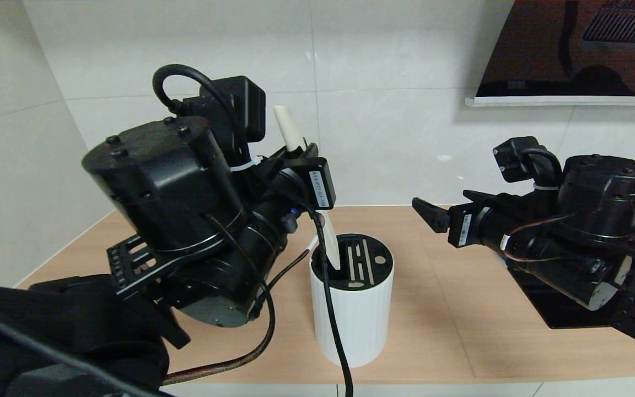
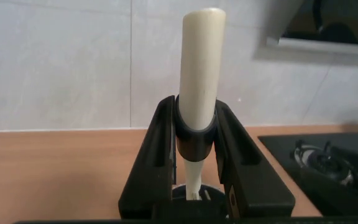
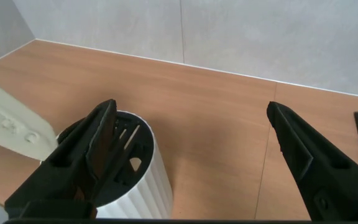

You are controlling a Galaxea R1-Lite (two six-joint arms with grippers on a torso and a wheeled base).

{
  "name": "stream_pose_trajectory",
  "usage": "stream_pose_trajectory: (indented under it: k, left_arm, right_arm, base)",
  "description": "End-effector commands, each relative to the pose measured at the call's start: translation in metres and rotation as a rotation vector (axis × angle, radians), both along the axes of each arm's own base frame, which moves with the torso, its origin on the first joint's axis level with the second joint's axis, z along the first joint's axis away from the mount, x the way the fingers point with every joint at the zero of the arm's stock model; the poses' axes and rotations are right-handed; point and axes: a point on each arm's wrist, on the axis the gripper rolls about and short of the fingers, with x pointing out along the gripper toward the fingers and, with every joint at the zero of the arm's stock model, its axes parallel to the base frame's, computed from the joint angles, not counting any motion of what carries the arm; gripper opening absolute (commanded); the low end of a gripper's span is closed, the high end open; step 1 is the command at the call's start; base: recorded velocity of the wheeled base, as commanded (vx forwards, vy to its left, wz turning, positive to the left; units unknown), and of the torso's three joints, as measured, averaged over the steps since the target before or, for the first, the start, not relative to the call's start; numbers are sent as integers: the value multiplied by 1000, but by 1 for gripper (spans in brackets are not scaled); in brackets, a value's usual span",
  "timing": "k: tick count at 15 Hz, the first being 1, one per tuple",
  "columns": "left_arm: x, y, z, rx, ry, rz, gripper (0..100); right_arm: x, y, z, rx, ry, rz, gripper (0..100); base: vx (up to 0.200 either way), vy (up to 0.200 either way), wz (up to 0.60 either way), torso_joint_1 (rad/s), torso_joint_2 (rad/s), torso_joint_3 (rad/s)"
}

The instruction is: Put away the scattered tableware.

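Clearly the utensil (image 2: 201, 62) looks light and stiff. Its smooth cream handle could slip, so a firm hold at mid-handle seems best. The left gripper (image 2: 195, 146) pinches it exactly there, upright, with the handle end above the fingers. The pale lower end reaches the slotted top of the white holder (image 1: 353, 325) at the centre of the head view. Whether it is already inside a slot is hard to tell. The right gripper (image 3: 191, 112) is spread wide, near the holder, right of centre.

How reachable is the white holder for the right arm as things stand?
Probably yes. The right end effector hangs open beside the white holder, bare counter between; the left end effector holds a utensil at its top.
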Motion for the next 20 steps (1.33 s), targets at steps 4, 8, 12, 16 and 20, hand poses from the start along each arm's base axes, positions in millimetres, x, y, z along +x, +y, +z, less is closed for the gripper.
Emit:
stream_pose_trajectory:
  k: [4, 8, 12, 16, 20]
  left_arm:
    - [12, -12, -20, 16, 11, 7, 0]
    - [13, -14, -24, 23, 17, 7, 0]
    - [19, -21, -43, 63, 55, 8, 0]
    - [24, -27, -63, 101, 96, 21, 0]
    - [28, -34, -76, 108, 105, 16, 0]
  right_arm:
    - [0, 0, 0, 0, -1, 1, 100]
    - [0, 0, 0, 0, -1, 1, 100]
    - [0, 1, 0, 1, -2, 2, 100]
    - [0, 0, 1, 2, -3, 1, 100]
    - [0, 1, 0, 1, -2, 1, 100]
  base:
    - [0, 0, 0, 0, 0, 0]
    - [0, 0, 0, 0, 0, 0]
    - [0, 0, 0, 0, 0, 0]
    - [0, 0, 0, 0, 0, 0]
    - [0, 0, 0, 0, 0, 0]
